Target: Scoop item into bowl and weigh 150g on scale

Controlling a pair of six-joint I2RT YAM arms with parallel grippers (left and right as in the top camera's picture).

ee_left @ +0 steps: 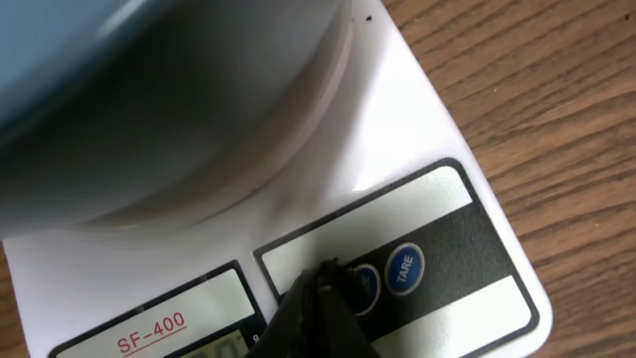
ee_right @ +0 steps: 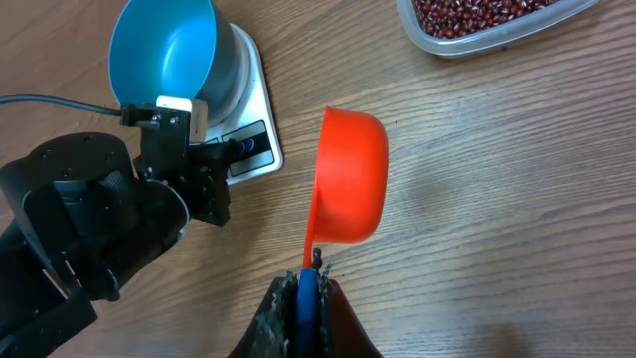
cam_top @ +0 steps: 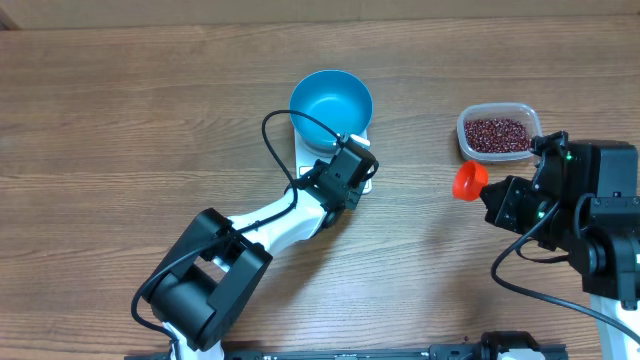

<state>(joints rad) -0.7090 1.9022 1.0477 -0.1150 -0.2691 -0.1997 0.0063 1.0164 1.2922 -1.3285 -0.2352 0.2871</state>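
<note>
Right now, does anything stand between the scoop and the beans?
Nothing visible does. The right gripper holds the scoop near the tub; only bare table lies between them, and the beans lie uncovered. The left gripper is away at the scale.

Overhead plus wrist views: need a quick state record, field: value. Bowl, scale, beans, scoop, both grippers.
bowl: blue, sitting on the scale, no beans inside
scale: white, button panel facing the left arm
beans: all in the clear tub, off to the side of the scale
scoop: orange, held by its handle, over bare table beside the tub
left gripper: shut, tips at the button next to TARE button
right gripper: shut on the scoop handle
progress: nothing scooped into the bowl yet
</note>
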